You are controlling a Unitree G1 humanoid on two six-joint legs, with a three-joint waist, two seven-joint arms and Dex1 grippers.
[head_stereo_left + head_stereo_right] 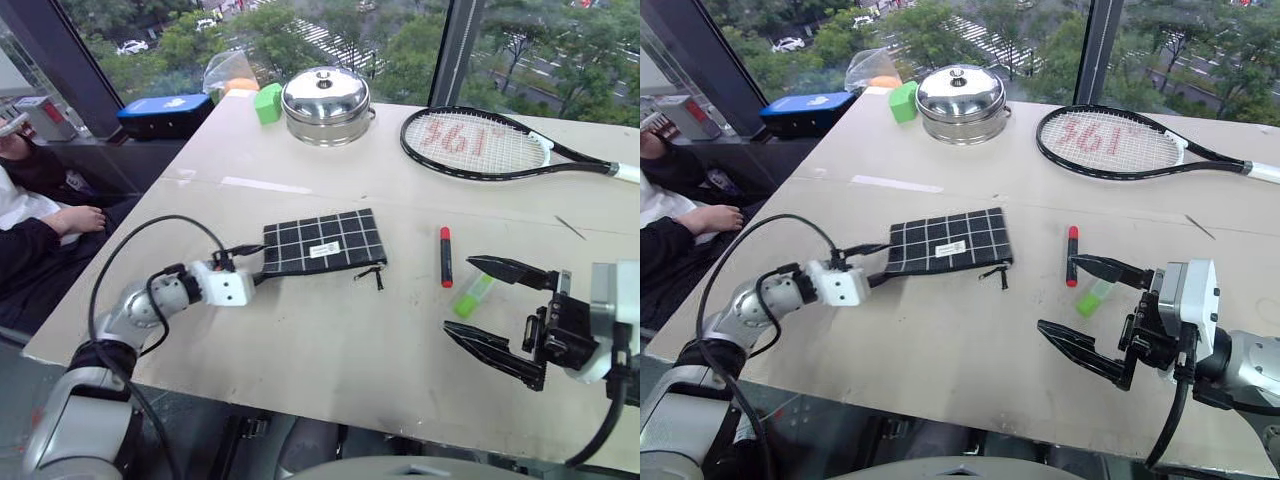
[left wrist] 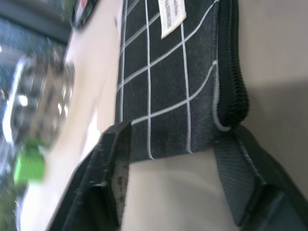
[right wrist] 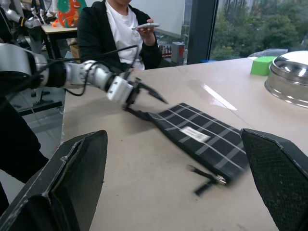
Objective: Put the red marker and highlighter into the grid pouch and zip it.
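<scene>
Two claws to weigh, and clearly nearer to both pens: right claw (image 1: 1056, 294), spread wide, holding nothing, low at the near right edge of the tabletop (image 1: 940, 340). Pointing toward the left, so red marker just beyond its fingertips. Between the fingers as seen from the head, just inside the tips, highlighter (image 1: 1092, 297), lying flat, long axis slanted from near-left to far-right. Just beyond and touching nothing, red marker (image 1: 1072, 256), also flat, long axis running almost straight away from the robot, near end close to the upper fingertip as seen from the head. Hard to tell how high above them the fingers stand.

Further left, well apart from the pens, grid pouch (image 1: 948, 240), flat, long side across the tabletop, zipper edge on the near side with the pull (image 1: 995, 272) at the right end, toward the pens. At its left end, left claw (image 1: 252, 262), fingers apart around the short edge; firm hold not confirmed. Probably right arm for picking, left for steadying.
</scene>
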